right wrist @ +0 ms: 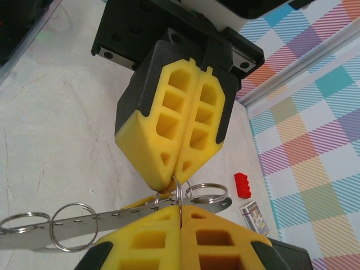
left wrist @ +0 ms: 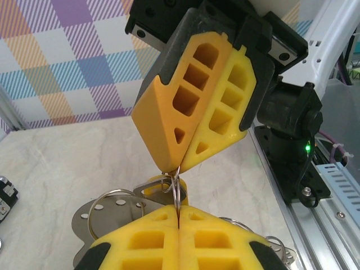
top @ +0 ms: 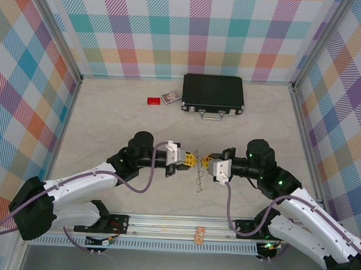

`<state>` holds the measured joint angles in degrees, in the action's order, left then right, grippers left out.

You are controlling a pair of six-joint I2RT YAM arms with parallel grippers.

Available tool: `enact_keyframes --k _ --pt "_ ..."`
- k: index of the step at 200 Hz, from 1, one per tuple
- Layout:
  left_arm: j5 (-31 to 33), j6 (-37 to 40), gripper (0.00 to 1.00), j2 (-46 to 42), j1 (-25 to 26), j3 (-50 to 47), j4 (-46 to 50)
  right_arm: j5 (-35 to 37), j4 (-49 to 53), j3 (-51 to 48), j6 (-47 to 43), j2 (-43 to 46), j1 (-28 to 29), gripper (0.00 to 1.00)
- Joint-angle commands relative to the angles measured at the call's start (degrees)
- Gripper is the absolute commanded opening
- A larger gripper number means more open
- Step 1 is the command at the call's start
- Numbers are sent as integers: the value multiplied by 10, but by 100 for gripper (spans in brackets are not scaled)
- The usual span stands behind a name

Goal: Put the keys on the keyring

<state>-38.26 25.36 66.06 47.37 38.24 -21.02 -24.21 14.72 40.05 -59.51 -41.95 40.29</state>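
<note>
Keyring (top: 198, 162) hung in mid-air over the middle of the desk (top: 108, 125) in the overhead cam. It was caught between the left pincer (top: 190, 161) and the right pincer (top: 206, 163), tips almost touching. A thin metal strip (top: 199, 182) dangled below them. Black case (top: 213, 93), red block (top: 153, 101) and a small box (top: 171, 97) sat well apart at the back.

Left wrist cam: left pincer (left wrist: 179, 212) was squeezed together on the bottom of that thin wire loop, right pincer (left wrist: 171, 167) clamped on its top. The strip, with holes and spare rings (left wrist: 115, 192) on it, hung just behind. Couldn't pick out the keys for sure.

Right wrist cam: same thing mirrored, right pincer (right wrist: 180, 211) below, left pincer (right wrist: 170, 180) above, both pinched on the loop.

My worry: two pincers on one skinny wire, so any out-of-sync tug could twist it free and drop the lot. Writing-wise, the box had print and a tag (top: 199, 235) hung on the front rail, both too small to read.
</note>
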Motion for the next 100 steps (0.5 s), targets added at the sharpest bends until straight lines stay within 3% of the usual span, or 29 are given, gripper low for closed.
enact_keyframes --k 1,62,100 --pt "-21 15 0 11 5 21 14 -14 -15 -2 -39 4 11 0" --pt "-29 17 0 26 5 24 19 -6 -11 7 -60 -10 22 1" --pt "-28 6 0 28 6 12 -15 -5 -7 19 -53 -27 29 14"
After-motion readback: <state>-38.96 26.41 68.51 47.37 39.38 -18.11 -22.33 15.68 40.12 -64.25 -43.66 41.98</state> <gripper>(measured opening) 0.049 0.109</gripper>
